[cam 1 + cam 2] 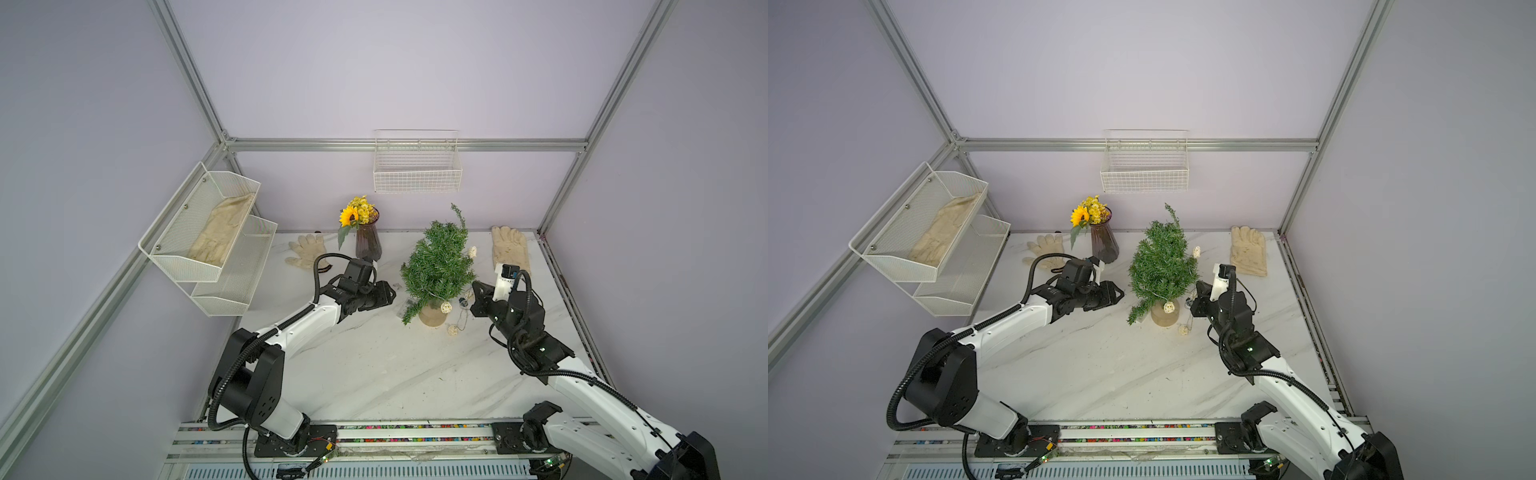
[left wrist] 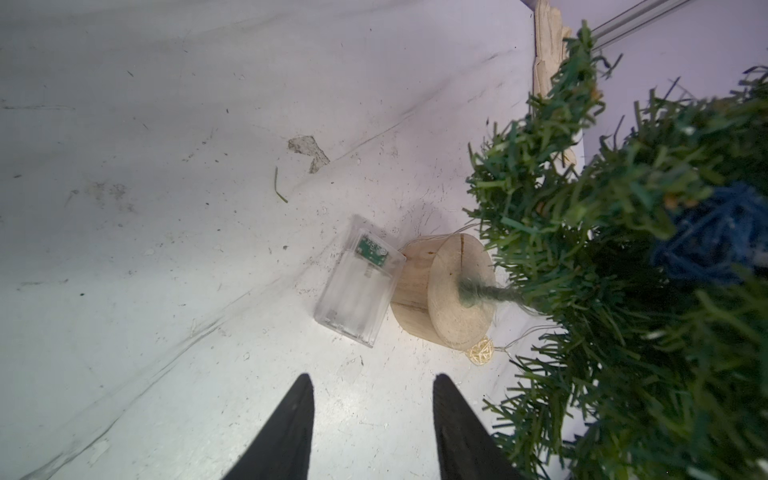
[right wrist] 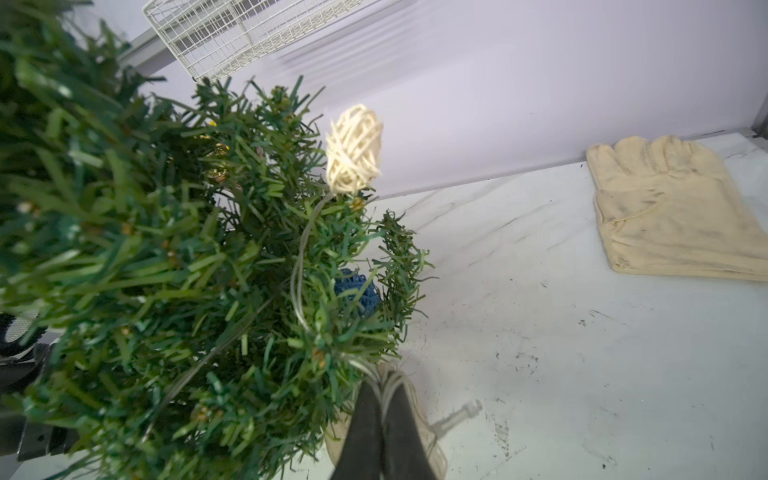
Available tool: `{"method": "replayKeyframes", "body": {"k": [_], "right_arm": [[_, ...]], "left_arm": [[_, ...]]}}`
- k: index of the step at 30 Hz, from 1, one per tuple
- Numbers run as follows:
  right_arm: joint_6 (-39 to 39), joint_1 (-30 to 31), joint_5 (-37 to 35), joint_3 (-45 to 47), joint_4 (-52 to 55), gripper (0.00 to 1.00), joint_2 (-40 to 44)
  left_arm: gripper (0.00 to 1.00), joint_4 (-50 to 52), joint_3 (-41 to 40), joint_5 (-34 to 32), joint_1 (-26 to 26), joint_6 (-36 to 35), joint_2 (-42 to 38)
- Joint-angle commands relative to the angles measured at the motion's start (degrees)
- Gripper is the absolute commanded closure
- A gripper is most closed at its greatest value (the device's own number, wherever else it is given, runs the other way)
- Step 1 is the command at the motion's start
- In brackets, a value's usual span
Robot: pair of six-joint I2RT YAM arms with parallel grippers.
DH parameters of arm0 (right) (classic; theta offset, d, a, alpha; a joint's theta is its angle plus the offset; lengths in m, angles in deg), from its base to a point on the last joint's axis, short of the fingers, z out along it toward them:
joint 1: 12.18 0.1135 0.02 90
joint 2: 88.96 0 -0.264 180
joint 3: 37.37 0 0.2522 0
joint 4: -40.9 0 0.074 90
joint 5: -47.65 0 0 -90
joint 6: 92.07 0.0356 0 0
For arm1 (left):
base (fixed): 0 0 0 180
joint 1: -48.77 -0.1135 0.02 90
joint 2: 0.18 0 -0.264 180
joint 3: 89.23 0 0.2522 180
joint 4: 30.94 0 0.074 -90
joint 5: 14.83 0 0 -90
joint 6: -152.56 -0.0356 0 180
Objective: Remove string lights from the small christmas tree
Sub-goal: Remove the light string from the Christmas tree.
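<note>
The small christmas tree [image 1: 438, 266] [image 1: 1163, 266] stands upright on its round wooden base [image 2: 449, 291] mid-table. The string lights' thin wire [image 3: 301, 257] runs through its branches, with a cream ball [image 3: 354, 149] and a blue ball [image 3: 359, 293] on it. More cream balls [image 1: 452, 329] lie beside the base. The clear battery box [image 2: 359, 286] rests on the table against the base. At the tree's right side, my right gripper [image 3: 383, 386] [image 1: 473, 297] is shut on several wire strands. My left gripper [image 2: 374, 376] [image 1: 392, 293] is open and empty, just left of the tree.
A dark vase of yellow flowers [image 1: 368, 241] stands behind my left arm. Cream gloves lie at the back left [image 1: 307, 251] and back right [image 1: 510, 247]. A wire basket [image 1: 417, 166] hangs on the back wall. A two-tier mesh shelf [image 1: 208, 232] on the left wall holds another glove.
</note>
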Motion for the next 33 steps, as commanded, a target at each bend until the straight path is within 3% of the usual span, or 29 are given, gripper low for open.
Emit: {"method": "replayKeyframes", "body": {"k": [1, 6, 13, 21, 33], "right_arm": [[1.04, -0.46, -3.22, -1.11, 1.74, 1.0, 1.42], [0.32, -0.47, 0.18, -2.88, 2.11, 1.0, 2.8], [-2.95, -0.5, 12.44, -6.67, 4.74, 1.0, 0.81], [-2.6, -0.54, 10.4, -4.83, 7.54, 1.0, 6.14], [-0.08, -0.51, 17.58, -0.37, 3.49, 1.0, 4.33]], "left_arm": [[0.53, -2.09, 2.38, 1.19, -0.24, -0.2, -1.58], [0.54, -2.05, 2.84, 1.21, -0.24, -0.3, -1.41], [0.54, -2.07, 2.76, 1.51, -0.24, -0.22, -1.17], [0.54, -3.19, 2.29, 1.96, -0.24, 0.73, -0.66], [0.54, -4.29, 1.82, 2.24, 0.02, 2.47, -0.2]]}}
